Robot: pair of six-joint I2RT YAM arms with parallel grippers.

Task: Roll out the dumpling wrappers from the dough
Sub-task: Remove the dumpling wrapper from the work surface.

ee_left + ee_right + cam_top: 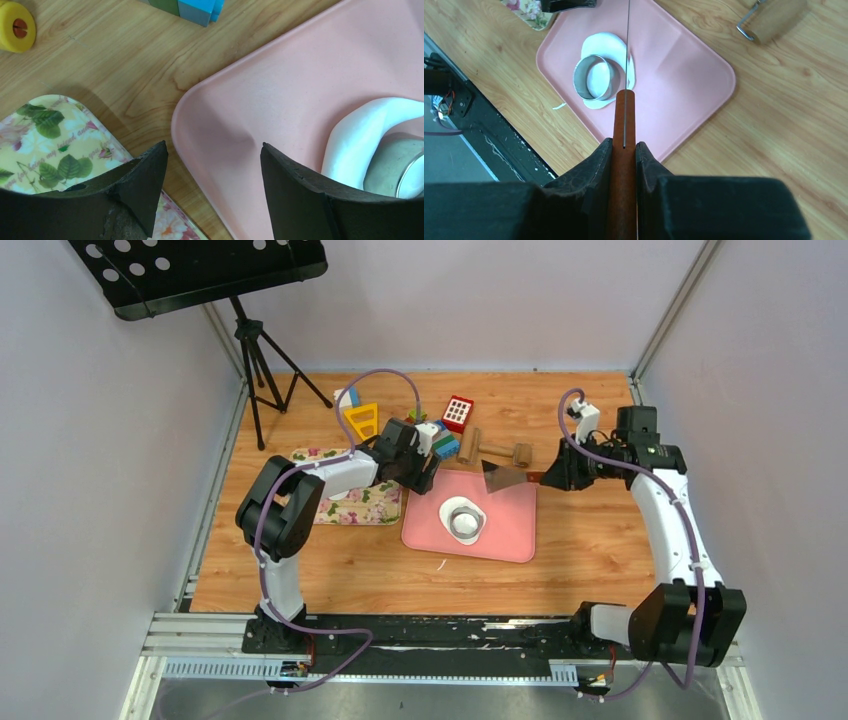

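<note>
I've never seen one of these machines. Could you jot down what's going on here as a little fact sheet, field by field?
work surface: pink mat on a wooden table
on the mat: flattened white dough with a metal ring standing on it
left gripper: open, empty, over the mat's left edge, next to the floral tray
right gripper: shut on the wood-handled scraper, blade out over the mat
behind the mat: rolling pin
</note>
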